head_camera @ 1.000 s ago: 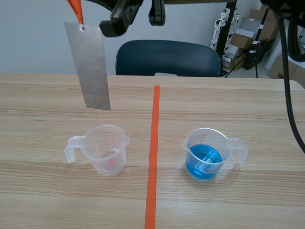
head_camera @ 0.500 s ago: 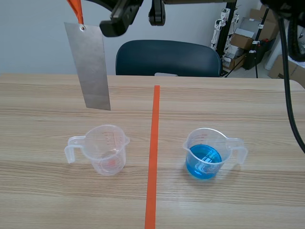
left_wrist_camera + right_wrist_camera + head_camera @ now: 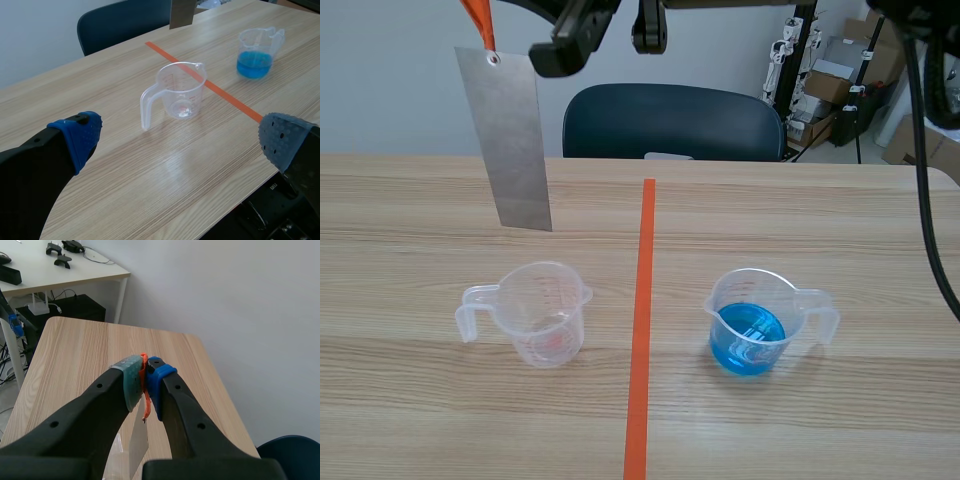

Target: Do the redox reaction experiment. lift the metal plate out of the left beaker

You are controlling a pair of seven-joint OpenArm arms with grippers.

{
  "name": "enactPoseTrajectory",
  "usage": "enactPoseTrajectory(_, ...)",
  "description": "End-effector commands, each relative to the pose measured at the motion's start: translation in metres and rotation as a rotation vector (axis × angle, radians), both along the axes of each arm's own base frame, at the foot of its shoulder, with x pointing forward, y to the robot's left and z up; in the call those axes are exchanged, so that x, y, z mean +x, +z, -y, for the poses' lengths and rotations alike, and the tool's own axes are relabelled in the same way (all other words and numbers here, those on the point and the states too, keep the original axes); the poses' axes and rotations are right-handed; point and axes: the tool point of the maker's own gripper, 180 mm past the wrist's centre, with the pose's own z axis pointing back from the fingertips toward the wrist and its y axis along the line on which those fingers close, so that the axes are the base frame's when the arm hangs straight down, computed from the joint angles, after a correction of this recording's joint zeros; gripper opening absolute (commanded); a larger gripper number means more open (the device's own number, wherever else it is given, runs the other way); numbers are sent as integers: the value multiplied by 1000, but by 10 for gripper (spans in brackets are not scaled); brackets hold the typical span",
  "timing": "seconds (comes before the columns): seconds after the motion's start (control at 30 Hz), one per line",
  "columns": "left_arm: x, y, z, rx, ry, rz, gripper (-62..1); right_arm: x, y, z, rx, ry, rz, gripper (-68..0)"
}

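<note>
Pinched tight between the pads of the right gripper (image 3: pixel 145 377): an orange strap (image 3: pixel 146 407), closed on with no gap. Dangling from that strap through a punched hole, the metal plate (image 3: pixel 512 140), well clear of the left beaker (image 3: pixel 542 312) and high in the air toward 11 o'clock from it. No shift in plate, strap or beakers over the last second; hanging dead still, no sway. Judged from that: lift as good as done, with only holding or carrying onward left. Spread wide and gripping nothing, the left gripper (image 3: pixel 180 137), low over the tabletop (image 3: pixel 410 200). As for materials: thin, flat, rectangular sheet, dull grey, faintly brushed, rigid; limp ribbon-like strap; clear light plastic beakers with handle, spout and printed scale, the left one seemingly near empty, the right beaker (image 3: pixel 752 320) at 3 o'clock holding blue liquid. Smooth, pale wood grain underneath.
</note>
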Motion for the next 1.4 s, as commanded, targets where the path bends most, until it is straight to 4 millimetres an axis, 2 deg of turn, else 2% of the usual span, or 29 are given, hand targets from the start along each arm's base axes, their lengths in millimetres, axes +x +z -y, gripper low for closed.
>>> enactPoseTrajectory(0.0,2,6,1,-18,0,22,14,1,13,1,31,-1,23,-678)
enactPoseTrajectory(1.37,3,9,0,-21,3,36,14,1,13,1,31,-1,22,-678)
